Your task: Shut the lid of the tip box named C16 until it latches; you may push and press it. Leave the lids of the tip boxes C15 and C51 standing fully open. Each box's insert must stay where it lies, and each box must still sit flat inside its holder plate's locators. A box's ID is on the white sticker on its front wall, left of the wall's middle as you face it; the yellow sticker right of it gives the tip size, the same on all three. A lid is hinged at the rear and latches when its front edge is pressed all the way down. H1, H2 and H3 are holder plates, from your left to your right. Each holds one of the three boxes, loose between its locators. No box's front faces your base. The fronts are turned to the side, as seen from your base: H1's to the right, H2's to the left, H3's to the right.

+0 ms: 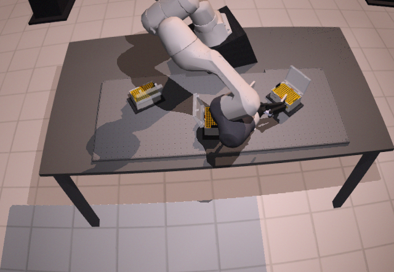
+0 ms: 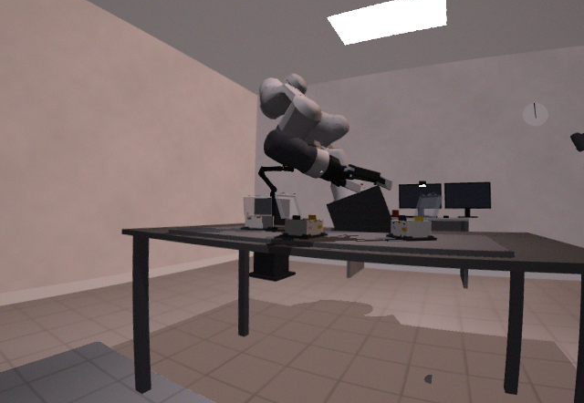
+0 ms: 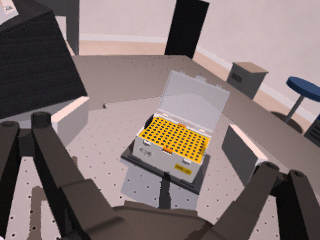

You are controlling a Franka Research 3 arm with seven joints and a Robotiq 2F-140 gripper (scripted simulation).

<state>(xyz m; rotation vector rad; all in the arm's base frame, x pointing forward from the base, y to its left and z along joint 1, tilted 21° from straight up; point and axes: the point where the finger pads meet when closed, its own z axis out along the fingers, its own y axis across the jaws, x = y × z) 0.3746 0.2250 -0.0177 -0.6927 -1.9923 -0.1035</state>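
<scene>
Three tip boxes with yellow inserts stand on dark holder plates, and all three lids stand open. The right box has its clear lid (image 1: 297, 79) upright. It fills the middle of the wrist view (image 3: 172, 147), front wall towards me. Its white sticker (image 3: 147, 150) is too small to read; the yellow sticker (image 3: 182, 167) sits right of it. My gripper (image 1: 270, 107) (image 2: 377, 180) is open and empty. It is raised above the table, just off this box's front, tilted down at it and apart from it. The middle box (image 1: 210, 121) is partly hidden by my arm. The left box (image 1: 144, 95) stands far off.
The boxes sit on a grey perforated board on a dark table. My black base pedestal (image 1: 235, 49) stands behind. In the side view the boxes are small (image 2: 411, 228), (image 2: 304, 225), (image 2: 258, 220). A grey cabinet (image 3: 247, 77) and a blue stool (image 3: 302, 92) stand beyond the table.
</scene>
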